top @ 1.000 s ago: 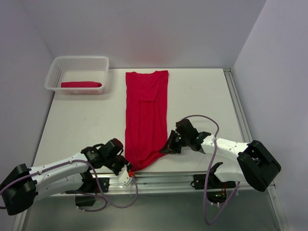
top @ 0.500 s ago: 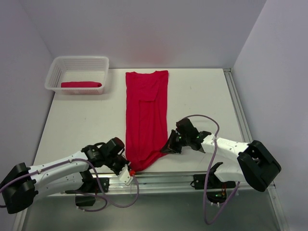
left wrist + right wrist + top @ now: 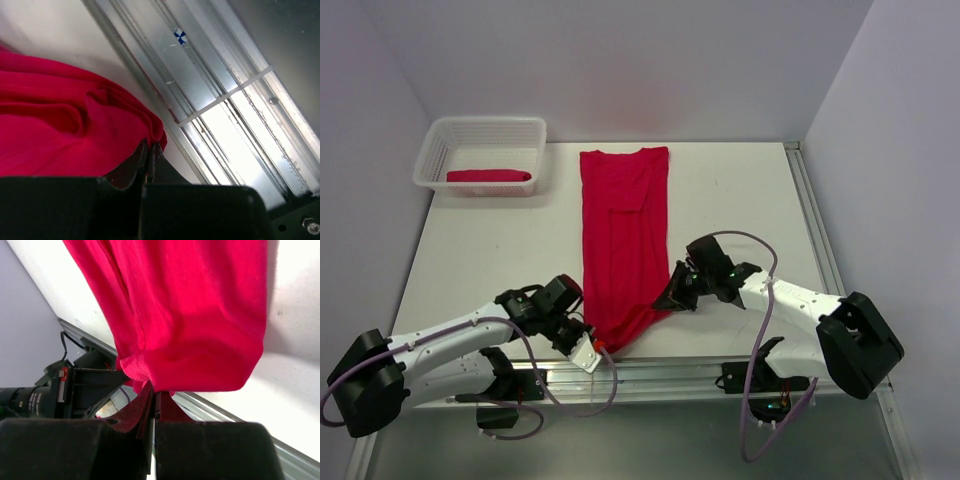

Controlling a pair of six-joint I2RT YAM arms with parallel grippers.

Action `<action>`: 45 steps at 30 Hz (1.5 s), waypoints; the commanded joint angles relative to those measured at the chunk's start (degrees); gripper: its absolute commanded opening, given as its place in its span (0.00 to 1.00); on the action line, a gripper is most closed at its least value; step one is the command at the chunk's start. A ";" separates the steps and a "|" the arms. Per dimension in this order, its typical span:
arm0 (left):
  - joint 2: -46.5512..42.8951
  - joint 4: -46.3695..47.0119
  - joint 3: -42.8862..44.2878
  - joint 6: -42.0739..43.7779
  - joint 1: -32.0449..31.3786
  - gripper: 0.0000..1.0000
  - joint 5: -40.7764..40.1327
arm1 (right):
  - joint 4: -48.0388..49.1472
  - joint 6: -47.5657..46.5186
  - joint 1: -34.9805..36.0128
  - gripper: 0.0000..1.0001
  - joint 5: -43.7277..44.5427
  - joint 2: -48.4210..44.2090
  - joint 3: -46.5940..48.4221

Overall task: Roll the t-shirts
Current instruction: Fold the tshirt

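Observation:
One red t-shirt (image 3: 625,230) lies on the white table as a long narrow strip, folded lengthwise and running from the back towards the near edge. My left gripper (image 3: 592,345) is shut on its near left corner; in the left wrist view the jaws (image 3: 150,148) pinch the bunched hem of this t-shirt (image 3: 60,125). My right gripper (image 3: 665,299) is shut on the near right corner, where the t-shirt (image 3: 190,315) hangs from the shut jaws (image 3: 154,391). A second red t-shirt (image 3: 488,176) lies rolled in the basket.
The white lattice basket (image 3: 435,150) stands at the back left corner. An aluminium rail (image 3: 660,372) runs along the table's near edge, close under both grippers, and shows in the left wrist view (image 3: 225,105). Another rail (image 3: 815,230) lines the right side.
My left gripper has shut on the near left corner of the strip. Both grippers have risen slightly.

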 commanded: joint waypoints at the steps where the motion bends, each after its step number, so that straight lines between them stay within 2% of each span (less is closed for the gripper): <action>1: 1.50 -2.72 3.25 1.75 3.41 0.00 5.73 | -2.09 -1.65 -1.38 0.00 -1.21 -0.93 2.66; 5: 5.44 -5.88 6.85 5.44 9.74 0.00 9.25 | -2.36 -2.62 -2.96 0.00 -1.91 0.03 2.92; 14: 15.29 -13.09 13.27 12.82 17.04 0.00 15.23 | -0.77 -3.76 -5.68 0.00 -3.93 1.61 2.75; 35: 28.57 -18.72 25.05 16.96 22.32 0.00 10.49 | -1.74 -8.69 -10.26 0.00 -6.48 7.50 7.32; 45: 30.86 -20.38 27.78 19.07 24.43 0.00 8.73 | -3.14 -10.88 -11.14 0.00 -7.01 10.40 11.36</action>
